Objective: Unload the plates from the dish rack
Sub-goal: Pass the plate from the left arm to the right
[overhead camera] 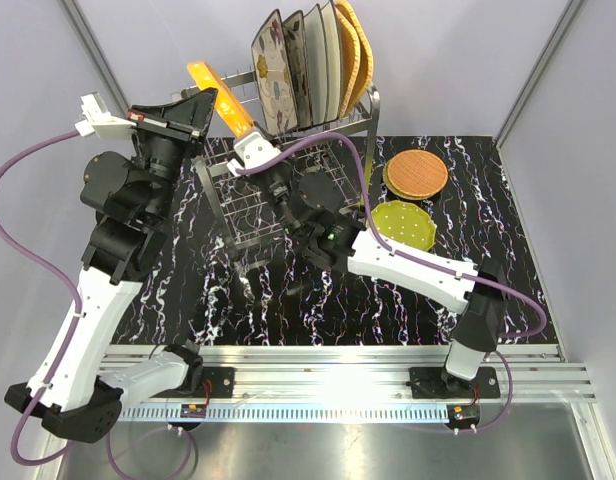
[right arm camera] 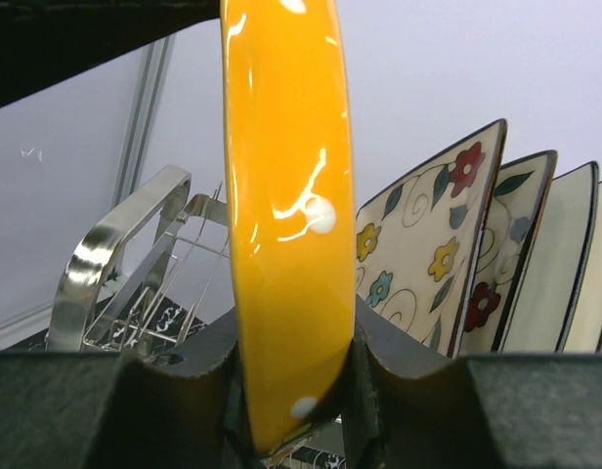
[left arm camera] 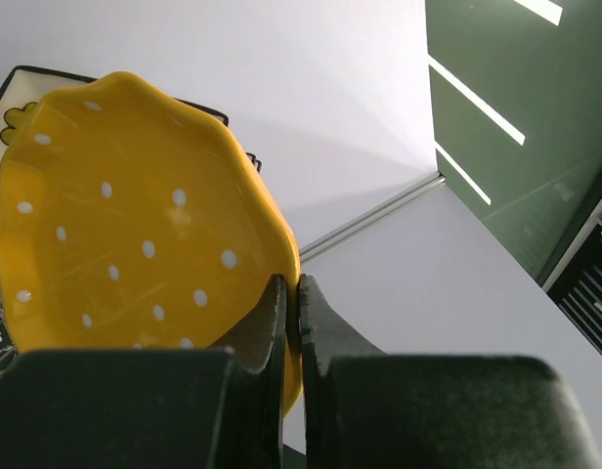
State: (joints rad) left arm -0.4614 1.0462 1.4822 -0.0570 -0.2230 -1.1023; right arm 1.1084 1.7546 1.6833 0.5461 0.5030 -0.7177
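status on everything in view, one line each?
orange dotted plate: on edge, held at both ends
left gripper: shut on the orange dotted plate
right gripper: shut on the orange dotted plate
racked plates: upright in the dish rack
woven plate: flat on the table
green dotted plate: flat on the table

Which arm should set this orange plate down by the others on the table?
Right. Left tool and right tool both clamp the orange plate, but the woven plate and green plate lie on the right side.
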